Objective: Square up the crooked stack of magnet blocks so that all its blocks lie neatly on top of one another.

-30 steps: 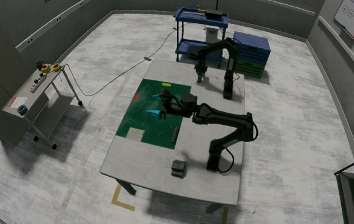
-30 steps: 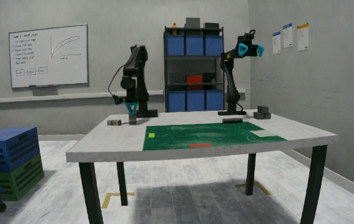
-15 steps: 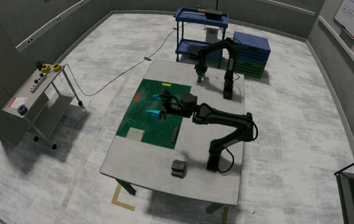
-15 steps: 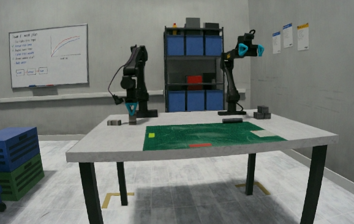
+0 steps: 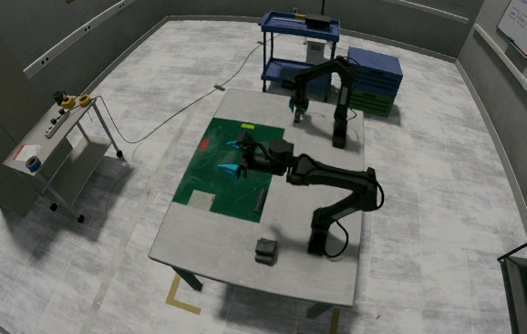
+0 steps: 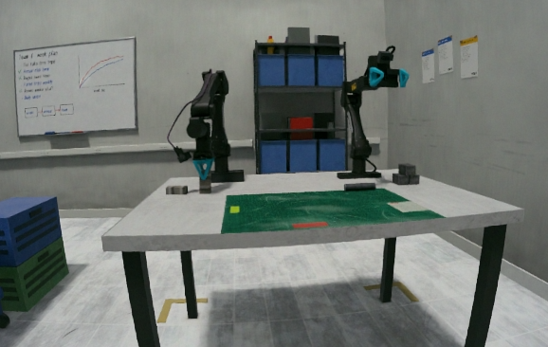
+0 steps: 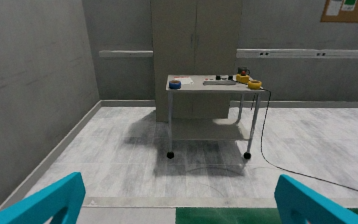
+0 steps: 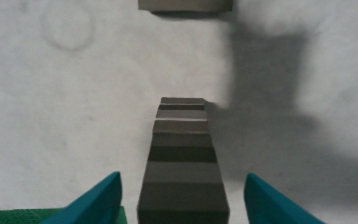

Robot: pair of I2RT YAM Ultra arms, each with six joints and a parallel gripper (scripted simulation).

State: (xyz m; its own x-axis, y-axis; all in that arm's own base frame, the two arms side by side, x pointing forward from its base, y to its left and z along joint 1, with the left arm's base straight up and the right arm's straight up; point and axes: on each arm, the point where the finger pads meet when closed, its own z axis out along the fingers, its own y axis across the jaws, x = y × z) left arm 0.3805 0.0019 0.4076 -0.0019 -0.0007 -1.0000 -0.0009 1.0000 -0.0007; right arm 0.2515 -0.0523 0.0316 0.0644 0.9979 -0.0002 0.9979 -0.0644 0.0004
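On the bare part of the counter (image 5: 222, 228) (image 6: 279, 239), beside the green mat (image 5: 195, 178) (image 6: 269, 223) (image 8: 10, 216), stands the stack of magnet blocks (image 5: 296, 117) (image 6: 206, 186) (image 8: 184, 172). The right hand (image 5: 298, 109) (image 6: 204, 172) (image 8: 183, 182) is around its top, with fingers partly open and apart from both sides; it grips nothing. The left hand (image 5: 232, 157) (image 6: 389, 77) (image 7: 179, 182) is wide open and holds nothing, high above the mat. The layers look nearly in line. If the right hand goes away sideways, one finger could catch the top block and make the stack crooked again, or topple it.
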